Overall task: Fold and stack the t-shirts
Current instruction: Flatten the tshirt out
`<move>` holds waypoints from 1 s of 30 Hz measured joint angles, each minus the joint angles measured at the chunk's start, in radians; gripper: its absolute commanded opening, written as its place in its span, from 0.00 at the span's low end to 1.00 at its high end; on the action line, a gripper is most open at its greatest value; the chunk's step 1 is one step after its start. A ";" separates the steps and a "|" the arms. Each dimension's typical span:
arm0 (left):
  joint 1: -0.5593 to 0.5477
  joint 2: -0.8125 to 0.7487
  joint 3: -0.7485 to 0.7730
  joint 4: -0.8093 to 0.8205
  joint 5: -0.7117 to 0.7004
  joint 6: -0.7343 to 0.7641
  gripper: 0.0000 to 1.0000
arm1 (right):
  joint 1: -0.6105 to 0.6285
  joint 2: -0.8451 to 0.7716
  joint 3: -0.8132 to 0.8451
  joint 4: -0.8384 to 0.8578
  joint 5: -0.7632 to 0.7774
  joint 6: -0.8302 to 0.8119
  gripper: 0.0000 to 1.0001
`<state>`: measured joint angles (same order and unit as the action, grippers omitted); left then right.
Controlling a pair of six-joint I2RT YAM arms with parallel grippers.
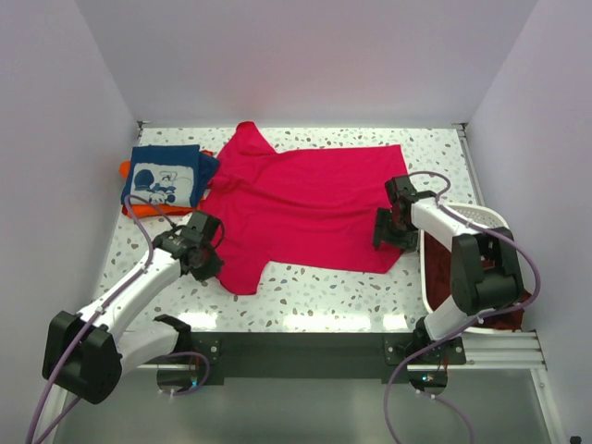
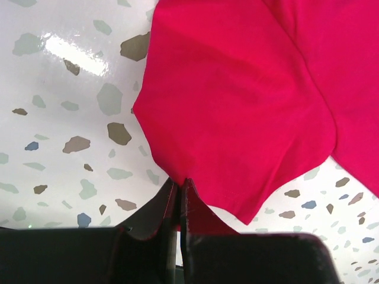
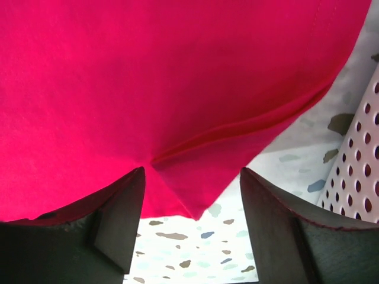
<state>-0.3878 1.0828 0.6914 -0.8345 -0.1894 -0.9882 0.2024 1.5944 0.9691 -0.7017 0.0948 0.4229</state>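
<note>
A soft, bright crimson-pink t-shirt (image 1: 305, 208) is seen spread flat across the middle of the overhead view, collar towards the upper left, on the glossy white speckled table (image 1: 314, 296). At upper left a folded navy t-shirt (image 1: 165, 178) with white print is stacked on an orange t-shirt (image 1: 125, 169). The left gripper (image 2: 179, 188) is clamped tight on the edge of the lower-left sleeve, a thin fold of knit pinched between its black fingers. The right gripper (image 3: 192, 177) is held wide apart, its jaws straddling the pointed lower-right hem corner with nothing gripped yet. It sits just beside the white perforated plastic basket (image 3: 361, 171), where dark maroon cloth (image 1: 440, 266) is heaped.

Trouble can be expected at that hem corner. The cloth is limp and the table slick, so the corner could be pushed away rather than caught, or only the stitched edge nipped. The sleeve is held at its very rim, so it could be lost once weight is taken. If the two sides are raised unevenly, the fold would be skewed and creases dragged in. The hard basket wall could also be knocked, so close is it to the right arm.
</note>
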 measured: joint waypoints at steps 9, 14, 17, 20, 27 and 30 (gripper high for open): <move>0.000 -0.010 -0.005 -0.020 0.003 -0.006 0.00 | 0.017 0.035 0.015 0.021 0.006 -0.023 0.61; 0.000 -0.010 -0.011 -0.020 0.003 -0.007 0.00 | 0.054 0.042 0.022 0.021 0.027 -0.032 0.59; 0.000 -0.010 -0.018 -0.021 0.003 -0.007 0.00 | 0.072 0.045 0.027 0.020 0.043 -0.038 0.56; 0.000 -0.012 -0.019 -0.020 0.003 -0.007 0.00 | 0.077 0.060 0.033 0.018 0.056 -0.040 0.53; 0.000 -0.025 -0.024 -0.020 0.003 -0.007 0.00 | 0.087 0.111 0.060 -0.002 0.093 -0.047 0.46; 0.000 -0.027 -0.030 -0.020 0.003 -0.007 0.00 | 0.097 0.115 0.064 -0.004 0.104 -0.048 0.29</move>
<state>-0.3878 1.0561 0.6617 -0.8547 -0.1864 -0.9951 0.2996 1.7096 1.0328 -0.7059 0.1986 0.3748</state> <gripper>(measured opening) 0.066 0.431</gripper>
